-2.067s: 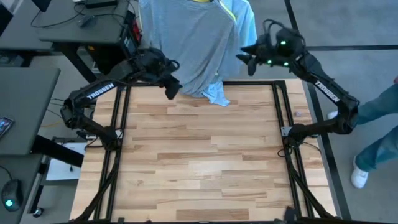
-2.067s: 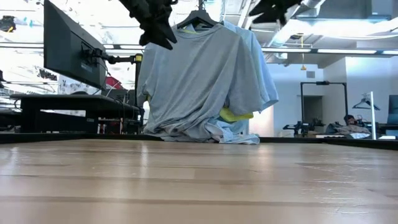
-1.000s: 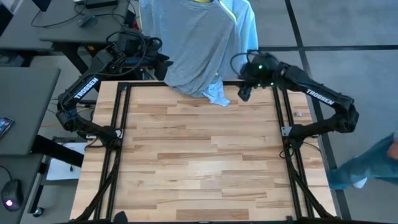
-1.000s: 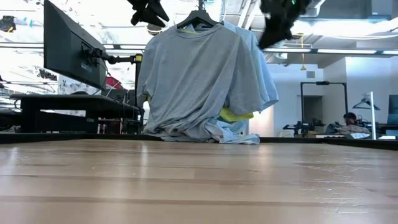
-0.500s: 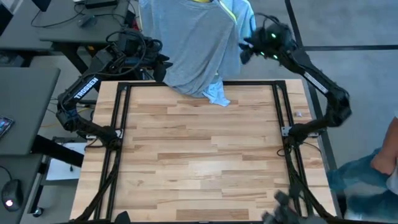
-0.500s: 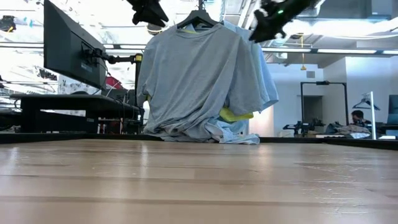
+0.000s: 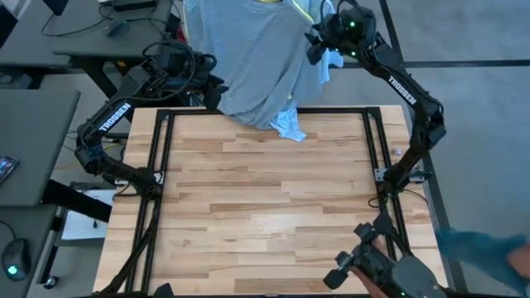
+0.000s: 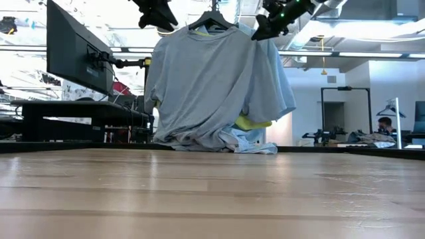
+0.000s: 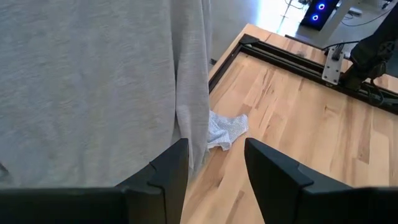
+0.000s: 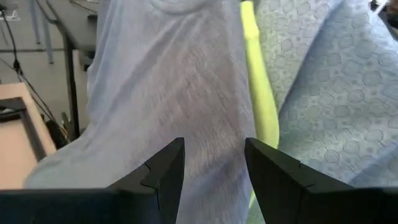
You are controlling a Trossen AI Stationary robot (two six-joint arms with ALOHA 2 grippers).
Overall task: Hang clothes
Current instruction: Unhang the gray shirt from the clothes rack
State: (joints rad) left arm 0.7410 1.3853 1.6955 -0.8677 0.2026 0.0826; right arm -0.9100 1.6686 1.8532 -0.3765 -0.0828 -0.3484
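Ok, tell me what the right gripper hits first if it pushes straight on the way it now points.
Most likely the hanging soft grey T-shirt: it fills the view between the right gripper's open fingers, with the neon-yellow shirt's edge just beside. Depth is unclear.

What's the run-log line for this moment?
left gripper: open, beside grey T-shirt | right gripper: open, at its shoulder | clothes: hanging, hems on table

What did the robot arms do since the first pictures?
The right gripper swung down toward the table's far edge, then back up to the grey T-shirt. The left gripper pulled away from the shirt's hem. Both are open, holding nothing. The clothes still hang as before.
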